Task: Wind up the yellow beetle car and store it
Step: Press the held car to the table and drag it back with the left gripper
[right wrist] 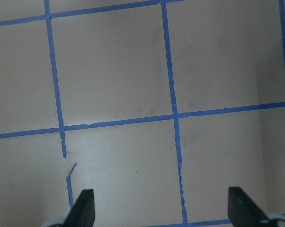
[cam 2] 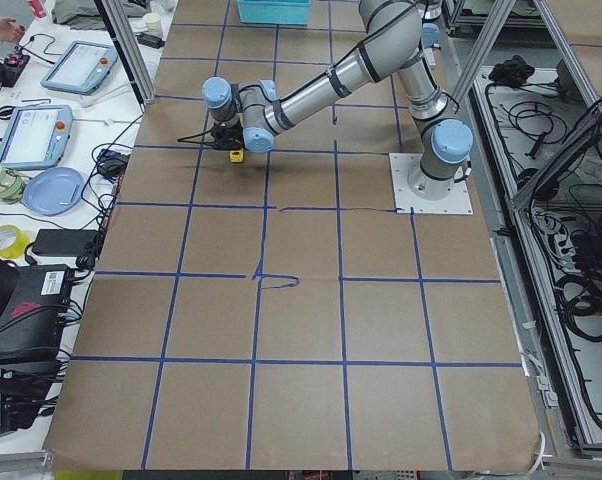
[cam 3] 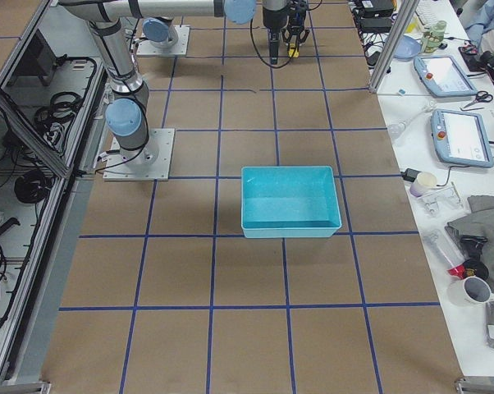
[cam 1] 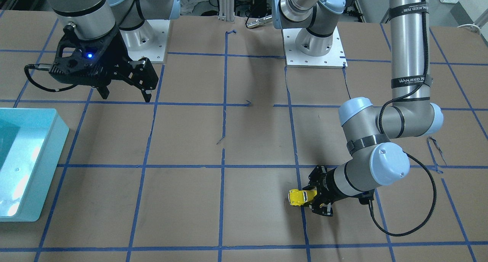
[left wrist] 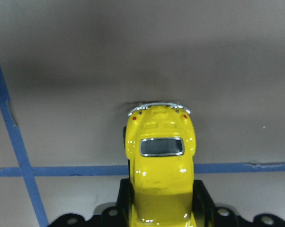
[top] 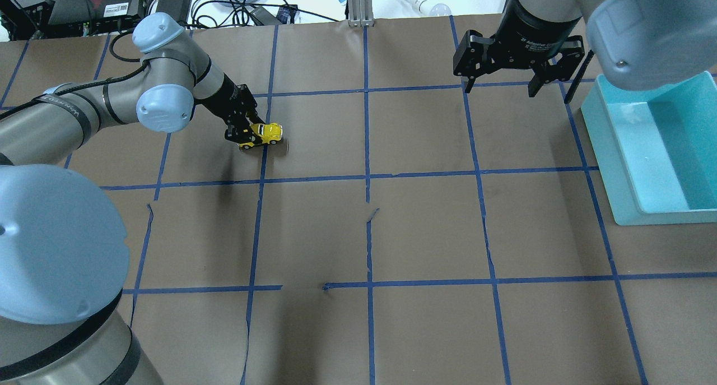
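The yellow beetle car (top: 266, 133) is small and glossy, with dark windows. It rests low on the brown table and sticks out of my left gripper (top: 244, 134), which is shut on its front half. It shows in the front view (cam 1: 299, 197) and in the left wrist view (left wrist: 159, 165), held between the black fingers (left wrist: 203, 196). My right gripper (top: 502, 81) is open and empty, held high over the far right of the table, next to the teal bin (top: 652, 149). Its two fingertips (right wrist: 82, 208) show wide apart in the right wrist view.
The teal bin (cam 1: 23, 163) stands at the table's right end as the robot sees it; its inside looks empty in the right side view (cam 3: 290, 201). The table is brown paper with a blue tape grid (top: 367, 177). Cables and devices lie beyond the far edge.
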You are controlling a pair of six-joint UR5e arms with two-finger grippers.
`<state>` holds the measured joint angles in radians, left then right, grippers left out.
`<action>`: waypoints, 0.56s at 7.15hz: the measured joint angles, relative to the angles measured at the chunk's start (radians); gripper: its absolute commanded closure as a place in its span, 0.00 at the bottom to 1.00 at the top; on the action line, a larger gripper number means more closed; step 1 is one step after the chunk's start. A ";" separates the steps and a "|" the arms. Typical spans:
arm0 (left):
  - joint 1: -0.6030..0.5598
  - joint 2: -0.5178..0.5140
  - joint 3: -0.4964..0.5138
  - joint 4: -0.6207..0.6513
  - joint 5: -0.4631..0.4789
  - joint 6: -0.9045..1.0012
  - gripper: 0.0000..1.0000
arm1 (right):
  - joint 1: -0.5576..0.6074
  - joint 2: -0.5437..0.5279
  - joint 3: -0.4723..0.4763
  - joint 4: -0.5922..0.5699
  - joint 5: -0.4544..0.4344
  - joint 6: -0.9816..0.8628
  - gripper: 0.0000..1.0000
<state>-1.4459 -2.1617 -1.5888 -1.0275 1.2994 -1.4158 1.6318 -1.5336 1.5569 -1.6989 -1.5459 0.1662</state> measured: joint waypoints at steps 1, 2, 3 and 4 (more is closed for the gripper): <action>0.009 -0.004 0.001 -0.001 0.001 0.005 1.00 | 0.000 0.000 0.002 -0.003 0.000 0.000 0.00; 0.019 -0.009 0.001 -0.002 0.003 0.009 1.00 | 0.000 0.000 0.003 -0.003 0.000 0.001 0.00; 0.034 -0.011 0.002 -0.002 0.003 0.013 1.00 | -0.001 0.000 0.003 -0.004 0.001 0.001 0.00; 0.051 -0.011 0.002 -0.003 0.002 0.016 1.00 | -0.001 0.000 0.004 -0.004 -0.001 0.001 0.00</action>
<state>-1.3952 -2.1727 -1.5864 -1.0307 1.3012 -1.3995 1.6307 -1.5340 1.5607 -1.7027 -1.5466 0.1671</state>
